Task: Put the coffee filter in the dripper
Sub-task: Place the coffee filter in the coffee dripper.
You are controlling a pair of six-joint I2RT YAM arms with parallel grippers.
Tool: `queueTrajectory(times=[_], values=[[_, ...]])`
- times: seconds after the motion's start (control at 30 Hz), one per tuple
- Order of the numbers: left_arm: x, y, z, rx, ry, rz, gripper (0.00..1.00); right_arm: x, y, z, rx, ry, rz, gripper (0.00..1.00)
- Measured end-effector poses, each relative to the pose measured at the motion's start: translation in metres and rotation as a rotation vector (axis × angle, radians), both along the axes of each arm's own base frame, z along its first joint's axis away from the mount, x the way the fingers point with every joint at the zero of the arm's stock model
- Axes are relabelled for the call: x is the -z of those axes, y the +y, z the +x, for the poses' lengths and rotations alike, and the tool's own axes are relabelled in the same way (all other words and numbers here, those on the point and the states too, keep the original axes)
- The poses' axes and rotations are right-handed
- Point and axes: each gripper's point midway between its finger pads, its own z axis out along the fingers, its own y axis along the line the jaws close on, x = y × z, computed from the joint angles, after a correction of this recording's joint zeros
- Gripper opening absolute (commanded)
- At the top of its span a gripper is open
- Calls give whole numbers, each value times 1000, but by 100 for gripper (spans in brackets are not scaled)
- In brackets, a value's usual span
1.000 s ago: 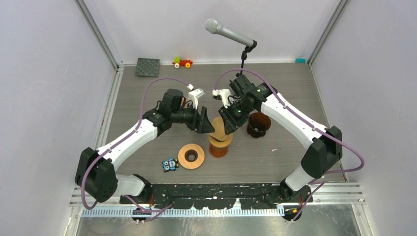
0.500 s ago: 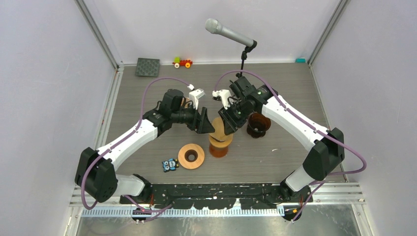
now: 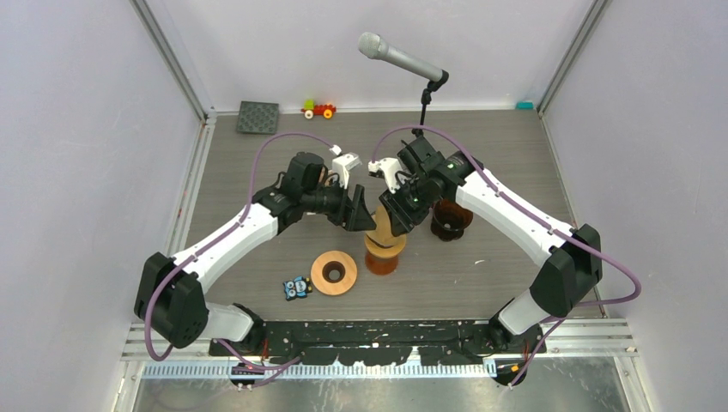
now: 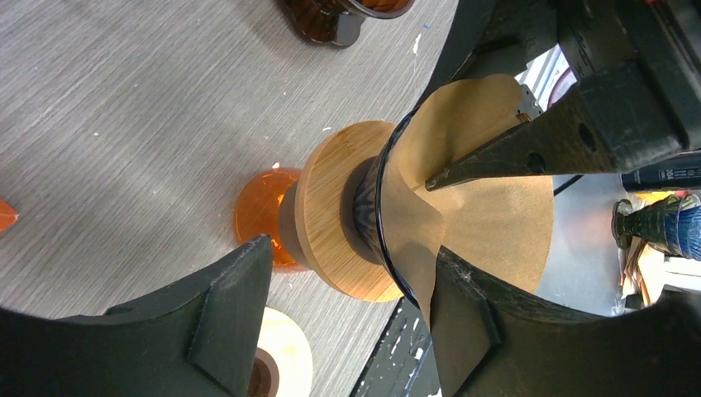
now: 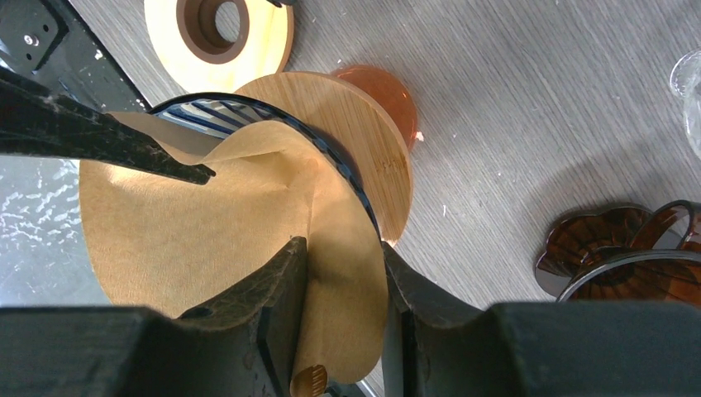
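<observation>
The left arm has shifted only slightly over the last second, the right tool staying where it was, and neither tool has changed its spread. The right tool (image 5: 343,248) stands part-open astride the wall of the coffee filter (image 5: 207,248). One finger lies against the paper's inner face and the other outside it by the dark glass rim, with a gap between them, so the paper is bracketed and not squeezed flat. The left tool (image 4: 351,269) is spread wide and grasps nothing. One of its fingers touches the filter's edge, its tip resting on the brown paper in the right wrist view, while the other hangs apart beside the bamboo collar. The filter sits as an open cone in the dripper (image 4: 331,198), its upper part rising above the glass rim. The dripper stands upright on an orange base (image 4: 256,211) on the grey worktop (image 4: 124,124). Just beside it, on the right arm's side, stands an amber glass cup (image 5: 612,248). A wooden ring (image 3: 334,273) and a small toy (image 3: 297,287) lie nearer the arm bases.
</observation>
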Motion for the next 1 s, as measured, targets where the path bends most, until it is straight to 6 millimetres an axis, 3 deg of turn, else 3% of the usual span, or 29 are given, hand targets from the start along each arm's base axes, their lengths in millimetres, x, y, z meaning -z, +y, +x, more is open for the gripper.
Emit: queueTrajectory(times=[0.47,1.0], values=[[-18,6,9,-52,-18,102,67,-3,-3,2,9,-24,-12,40],[-3,9,8,-70,-7,152,67,-3,-3,4,33,-32,-11,43]])
